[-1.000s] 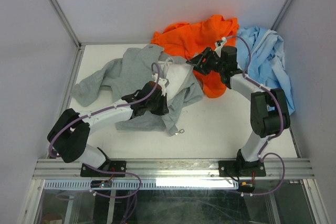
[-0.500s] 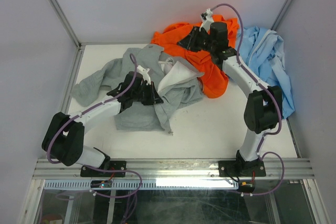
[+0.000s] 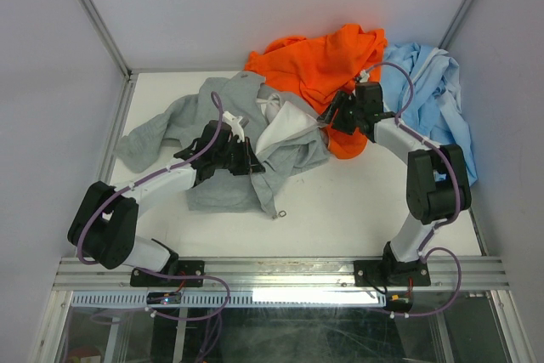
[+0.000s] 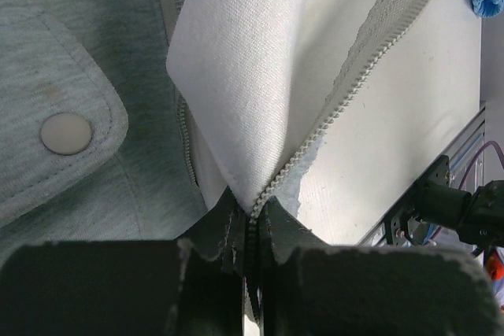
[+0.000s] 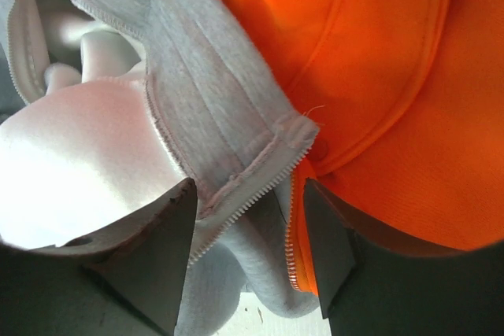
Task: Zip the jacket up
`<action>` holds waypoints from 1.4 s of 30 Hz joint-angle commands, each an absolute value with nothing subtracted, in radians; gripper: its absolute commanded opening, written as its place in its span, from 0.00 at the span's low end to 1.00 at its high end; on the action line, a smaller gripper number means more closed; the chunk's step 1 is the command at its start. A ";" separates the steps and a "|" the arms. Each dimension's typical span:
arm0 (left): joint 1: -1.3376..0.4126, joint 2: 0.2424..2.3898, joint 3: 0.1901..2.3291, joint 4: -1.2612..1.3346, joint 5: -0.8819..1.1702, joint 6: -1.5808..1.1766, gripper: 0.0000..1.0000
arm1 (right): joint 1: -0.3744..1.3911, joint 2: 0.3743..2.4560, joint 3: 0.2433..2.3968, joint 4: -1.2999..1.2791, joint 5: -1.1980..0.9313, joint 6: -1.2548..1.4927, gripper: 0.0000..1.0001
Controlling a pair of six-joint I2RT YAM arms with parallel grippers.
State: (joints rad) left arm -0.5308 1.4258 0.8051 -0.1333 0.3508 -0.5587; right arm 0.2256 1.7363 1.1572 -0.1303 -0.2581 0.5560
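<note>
Seen from above, the jacket (image 3: 183, 121) lies rumpled on the left-centre of the counter (image 3: 365, 201), its far side against the orange garment (image 3: 327, 61), and the left hand's grip can be made out there. The left wrist view shows the left hand (image 4: 252, 230), largely cut off at the bottom, with its fingers pinched tight on the jacket's zipper edge (image 4: 346, 92). The right wrist view shows the right hand (image 5: 250, 194) spread wide, a zippered corner of the jacket lying between its fingers, unclamped
</note>
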 commanded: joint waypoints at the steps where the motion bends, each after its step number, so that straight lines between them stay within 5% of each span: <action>1: -0.538 1.396 0.806 -0.103 0.381 -0.560 0.00 | 0.216 1.678 1.136 0.001 -0.227 0.614 0.62; 14: -0.540 1.402 0.806 -0.112 0.383 -0.555 0.00 | 0.209 1.811 1.139 0.164 -0.394 0.721 0.67; 22: -0.540 1.397 0.806 -0.122 0.375 -0.551 0.00 | 0.194 1.753 1.085 0.101 -0.230 0.700 0.76; 42: -0.556 1.407 0.809 -0.126 0.349 -0.551 0.01 | 0.254 1.841 1.195 0.249 -0.620 0.773 0.76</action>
State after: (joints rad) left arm -0.5491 1.4258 0.8047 -0.1448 0.3470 -0.5587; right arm 0.2089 1.8587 1.1118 0.1638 -0.5079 0.7555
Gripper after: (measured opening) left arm 0.041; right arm 0.769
